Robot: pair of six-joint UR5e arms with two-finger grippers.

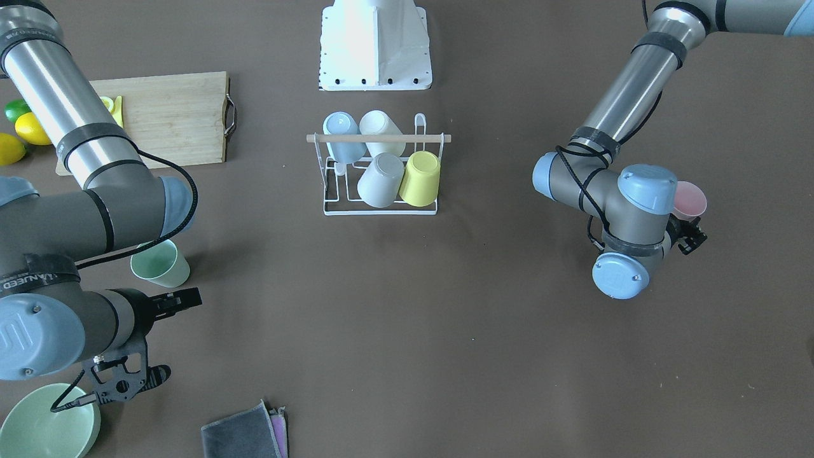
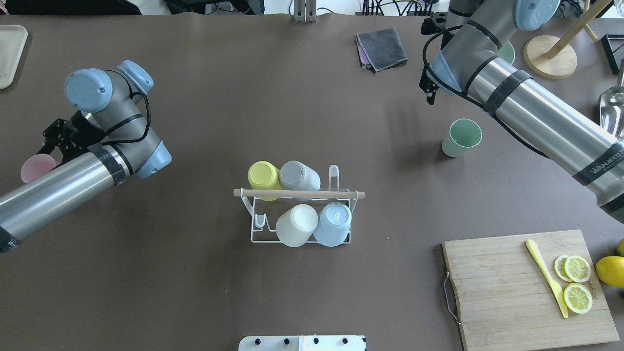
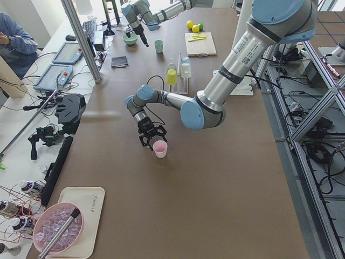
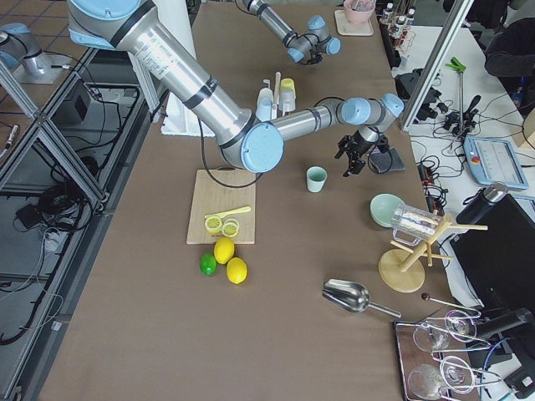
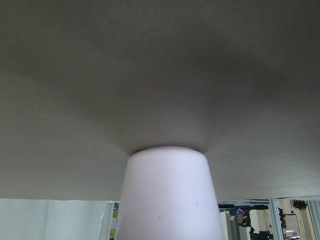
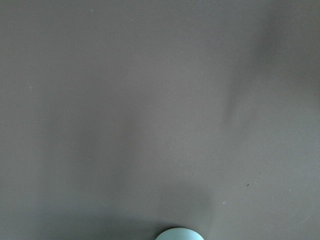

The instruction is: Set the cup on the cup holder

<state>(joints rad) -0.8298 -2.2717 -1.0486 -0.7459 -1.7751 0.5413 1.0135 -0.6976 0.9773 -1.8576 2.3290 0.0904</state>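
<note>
The cup holder (image 1: 380,138) is a white wire rack with a wooden rod, mid-table, also in the overhead view (image 2: 298,194). It holds a blue, a white, a grey and a yellow cup upside down on its prongs. A pink cup (image 3: 160,148) stands upright on the table. My left gripper (image 3: 153,141) is low right beside it, fingers spread. The cup fills the bottom of the left wrist view (image 5: 170,200). A green cup (image 1: 160,264) stands upright. My right gripper (image 1: 193,299) is open and empty just beside it.
A cutting board (image 2: 526,287) with lemon slices and a yellow knife lies by the right arm, with lemons and a lime (image 1: 19,130) past it. A green bowl (image 1: 44,423), a folded grey cloth (image 2: 382,46) and a wooden stand (image 2: 551,56) are at the operators' edge.
</note>
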